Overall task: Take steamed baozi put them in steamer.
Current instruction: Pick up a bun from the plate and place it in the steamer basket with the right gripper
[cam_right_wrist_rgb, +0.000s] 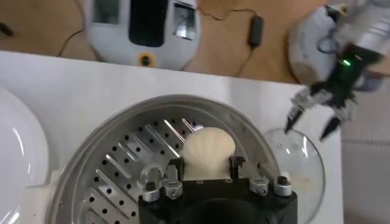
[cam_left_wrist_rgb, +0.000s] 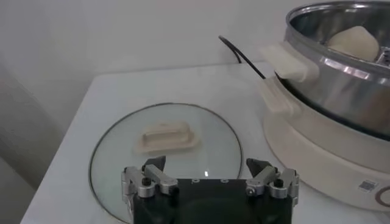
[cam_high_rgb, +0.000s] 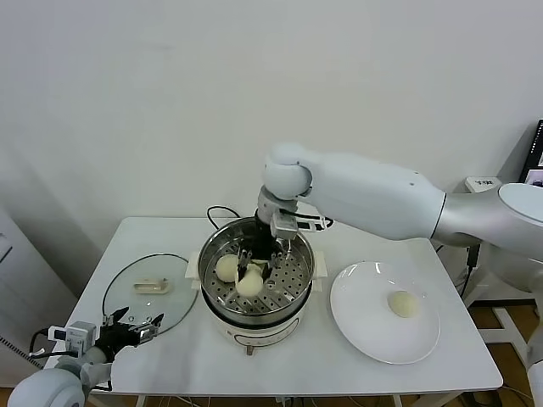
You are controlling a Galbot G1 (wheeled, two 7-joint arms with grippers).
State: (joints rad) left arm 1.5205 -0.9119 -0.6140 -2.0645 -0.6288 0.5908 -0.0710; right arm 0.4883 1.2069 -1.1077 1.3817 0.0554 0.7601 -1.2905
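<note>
Left hand (cam_high_rgb: 134, 326) hovered low over the glass lid (cam_high_rgb: 151, 290) at the tabletop's (cam_high_rgb: 356, 373) near-left corner, fingers spread apart. Right hand (cam_high_rgb: 263, 254) reached inside the steamer (cam_high_rgb: 256, 284), clamped on one baozi (cam_right_wrist_rgb: 208, 152). Two more buns (cam_high_rgb: 226, 268) sat on its perforated tray. One bun (cam_high_rgb: 402, 303) lay on the white plate (cam_high_rgb: 365, 322).

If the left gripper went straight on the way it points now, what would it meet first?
Probably the glass lid: the open left gripper points across it toward its cream handle. Its height above the glass is unclear.
</note>
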